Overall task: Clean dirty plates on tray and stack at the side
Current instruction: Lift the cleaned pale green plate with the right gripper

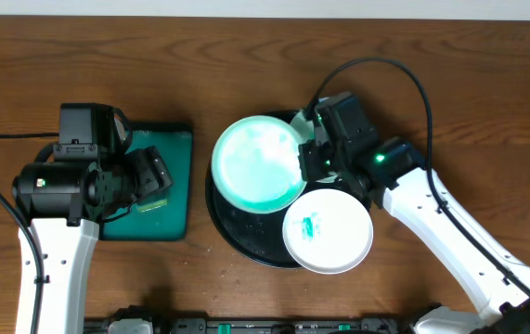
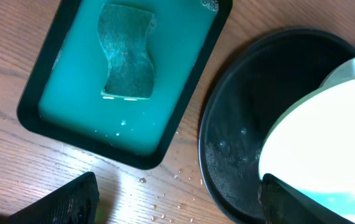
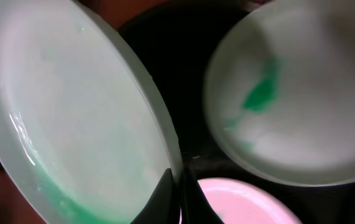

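Well left of the black tray (image 1: 237, 237), the left hand (image 1: 151, 183) hovered with jaws spread wide and empty above the green tray (image 1: 174, 139), where a sponge (image 2: 126, 53) lay in shallow liquid. Droplets speckled the surface (image 1: 246, 56) in the narrow gap between the two trays. Over the black tray's left half, the mint plate (image 1: 257, 162) stood tilted, overhanging that rim, with a green film low on its face. The right hand (image 3: 178, 196) was closed on its edge. At the black tray's front right, the white plate (image 1: 328, 230) lay flat with a green smear in the middle, jutting past the rim. No stack showed anywhere beside the black tray, so by appearance nothing was finished: wiping and stacking were all to come. Bare wood behind and front-left of the black tray offered room.
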Motion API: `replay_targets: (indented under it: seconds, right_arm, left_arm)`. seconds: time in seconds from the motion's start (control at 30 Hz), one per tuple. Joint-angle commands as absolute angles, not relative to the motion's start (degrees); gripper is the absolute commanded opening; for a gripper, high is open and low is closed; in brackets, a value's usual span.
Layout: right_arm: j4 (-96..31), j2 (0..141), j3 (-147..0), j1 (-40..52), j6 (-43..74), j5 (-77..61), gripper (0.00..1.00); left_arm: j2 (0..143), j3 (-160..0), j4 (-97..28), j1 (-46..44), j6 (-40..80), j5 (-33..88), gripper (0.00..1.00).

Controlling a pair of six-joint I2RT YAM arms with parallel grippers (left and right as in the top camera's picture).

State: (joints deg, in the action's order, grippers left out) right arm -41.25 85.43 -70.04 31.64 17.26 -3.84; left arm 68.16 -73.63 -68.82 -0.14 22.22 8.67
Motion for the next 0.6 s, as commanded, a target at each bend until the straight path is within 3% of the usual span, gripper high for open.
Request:
replay_targets:
  seconds: [0.0,0.57]
  right_arm:
    - [-42.0,84.6,-74.9,33.2,11.3,8.2,0.01]
    - [-40.1,86.0,-77.0,50.5,-8.2,53.0,0.01]
  left_arm:
    - [68.6,-73.3,-68.6,-0.4,21.6,8.6,0.83]
    - [71.6,-73.3,-68.1,-0.4,21.6,8.6,0.83]
